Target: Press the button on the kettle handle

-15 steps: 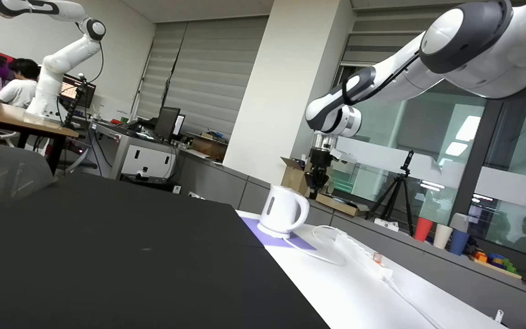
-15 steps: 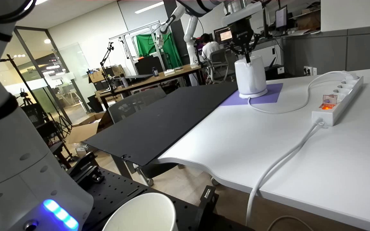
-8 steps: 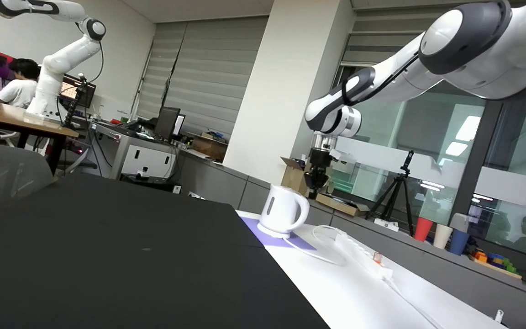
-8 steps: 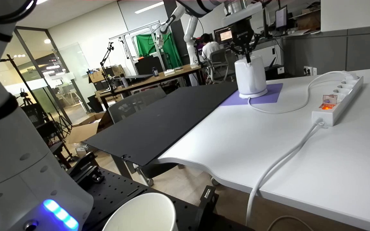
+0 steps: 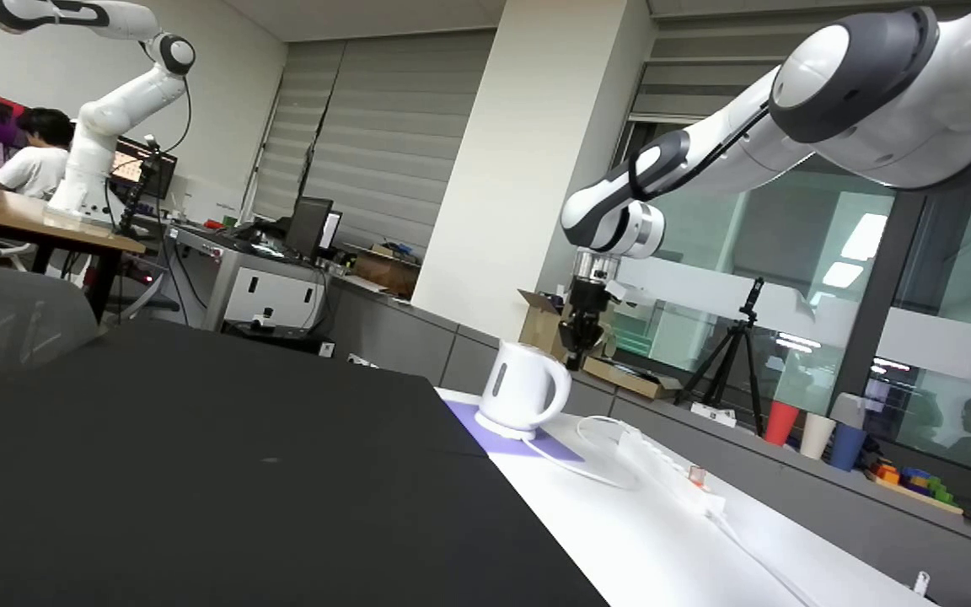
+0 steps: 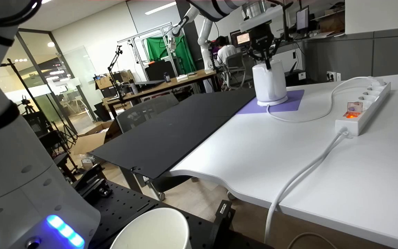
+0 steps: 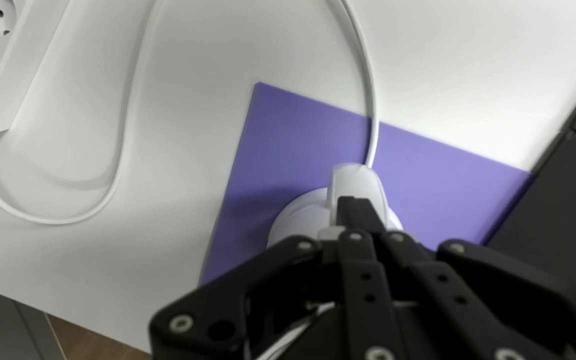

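The white kettle (image 5: pixel 515 384) stands upright on a purple mat, in both exterior views (image 6: pixel 268 84). Its white loop handle (image 5: pixel 561 392) faces the gripper's side; in the wrist view the handle's rounded top (image 7: pixel 355 180) lies under the fingertips. My black gripper (image 5: pixel 575 364) is shut and empty, pointing down. In an exterior view the gripper (image 6: pixel 268 66) overlaps the kettle's upper part. In the wrist view the gripper (image 7: pixel 360 201) covers part of the handle top. I cannot tell whether it touches. No button can be made out; the fingers may hide it.
The purple mat (image 7: pixel 293 135) lies on the white table (image 6: pixel 254 148). A white cord (image 6: pixel 302 121) runs from the kettle to a power strip (image 6: pixel 365 110) with an orange light. A black panel (image 6: pixel 185 128) adjoins the table. A cardboard box (image 5: pixel 543 324) stands behind the gripper.
My gripper has shifted slightly down, and a little towards the handle in an exterior view, over the last half second. It stays shut. The kettle has not moved.
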`<act>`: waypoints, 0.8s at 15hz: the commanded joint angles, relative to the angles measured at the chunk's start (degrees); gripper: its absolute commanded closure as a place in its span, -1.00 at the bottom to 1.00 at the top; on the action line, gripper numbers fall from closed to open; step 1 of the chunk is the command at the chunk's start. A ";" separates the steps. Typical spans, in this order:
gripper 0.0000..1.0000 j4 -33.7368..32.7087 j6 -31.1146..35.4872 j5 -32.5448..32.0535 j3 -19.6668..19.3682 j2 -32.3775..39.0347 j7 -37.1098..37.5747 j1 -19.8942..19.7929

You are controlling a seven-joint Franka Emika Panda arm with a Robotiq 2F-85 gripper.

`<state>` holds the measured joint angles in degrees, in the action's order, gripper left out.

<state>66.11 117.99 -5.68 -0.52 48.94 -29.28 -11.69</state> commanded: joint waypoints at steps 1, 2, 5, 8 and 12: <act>1.00 -3.26 -1.96 0.41 0.16 1.78 0.93 -0.11; 1.00 -3.37 -2.03 0.54 0.24 1.91 0.84 -0.21; 1.00 -3.69 -1.81 0.88 0.41 2.38 0.77 -0.45; 1.00 -3.13 -1.42 0.61 0.26 1.48 1.01 -0.20; 1.00 -0.76 0.23 -0.76 -0.59 -2.26 2.15 0.86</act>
<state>65.24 118.19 -5.62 -0.50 49.05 -29.17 -11.66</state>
